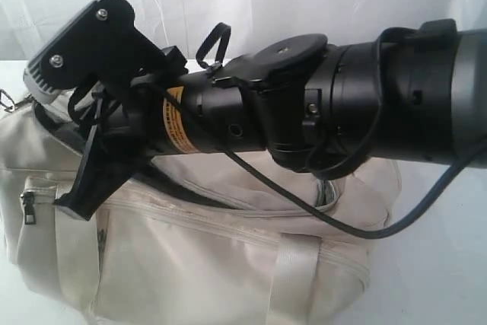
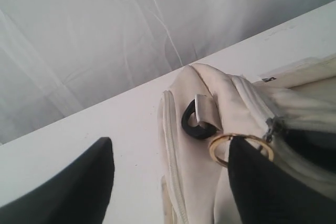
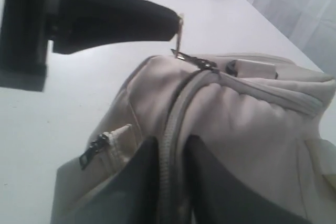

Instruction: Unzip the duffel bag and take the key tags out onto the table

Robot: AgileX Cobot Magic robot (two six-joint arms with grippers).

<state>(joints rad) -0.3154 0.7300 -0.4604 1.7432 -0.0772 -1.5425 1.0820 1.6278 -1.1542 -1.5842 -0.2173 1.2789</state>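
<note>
Resting base-down, the duffel bag (image 1: 190, 264) stretches left-to-right.

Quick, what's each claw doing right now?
Left gripper: open, holding nothing.
Right gripper: jaws astride the zipper of the duffel bag; grip cannot be told.

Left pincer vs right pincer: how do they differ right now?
Left pincer stands wide open, gripping nothing; right pincer is set narrow, straddling the duffel bag's zipper seam. Left pincer is by the zipper pull at the bag's end; right pincer is further along the zipper. Both: black fingers.
</note>
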